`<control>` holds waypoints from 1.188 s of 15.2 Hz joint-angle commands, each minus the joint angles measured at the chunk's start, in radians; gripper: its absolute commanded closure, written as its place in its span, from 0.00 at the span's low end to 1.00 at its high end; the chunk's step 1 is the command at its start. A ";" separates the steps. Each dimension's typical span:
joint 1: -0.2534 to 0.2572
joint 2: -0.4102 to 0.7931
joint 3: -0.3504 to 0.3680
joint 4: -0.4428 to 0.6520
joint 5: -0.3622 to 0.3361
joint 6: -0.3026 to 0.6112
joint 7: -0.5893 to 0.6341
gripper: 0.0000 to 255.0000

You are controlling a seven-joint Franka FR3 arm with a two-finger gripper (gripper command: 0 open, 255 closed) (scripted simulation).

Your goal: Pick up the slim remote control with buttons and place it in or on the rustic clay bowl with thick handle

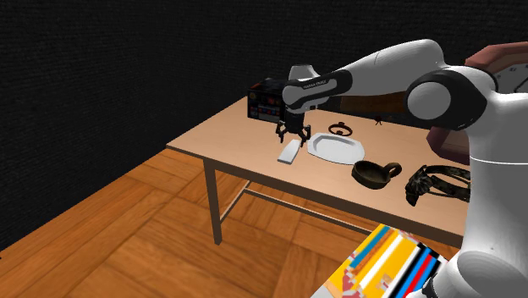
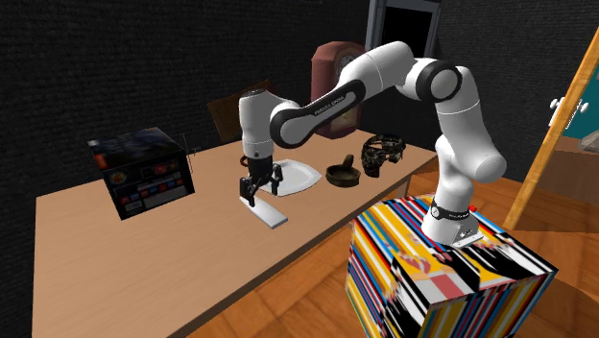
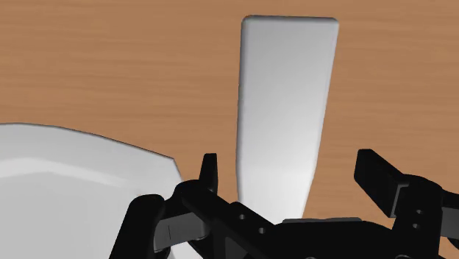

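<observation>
Black walls and a parquet floor surround one wooden table [image 1: 227, 135], where one black gripper [image 1: 290, 133] hangs just above one plain white remote control [image 1: 288, 153]. Its fingers [image 3: 208, 174] are spread wide either side of the remote's near end, gripping nothing. One white plate [image 1: 334, 147] lies just beside the remote. One dark bowl [image 1: 372, 174] with a handle sits beyond the plate, well apart from the remote. One button-faced box [image 2: 144, 175] stands at the second exterior view's left, with bare tabletop between it and the remote. One striped stand [image 2: 432, 278] sits by the table's edge.
</observation>
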 commanded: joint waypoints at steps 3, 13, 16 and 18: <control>-0.005 0.057 -0.017 0.051 -0.002 0.011 0.037 0.00; -0.004 0.085 -0.017 0.018 -0.003 0.072 0.038 0.00; -0.004 0.085 -0.017 0.018 -0.003 0.072 0.038 0.00; -0.004 0.085 -0.017 0.018 -0.003 0.072 0.038 1.00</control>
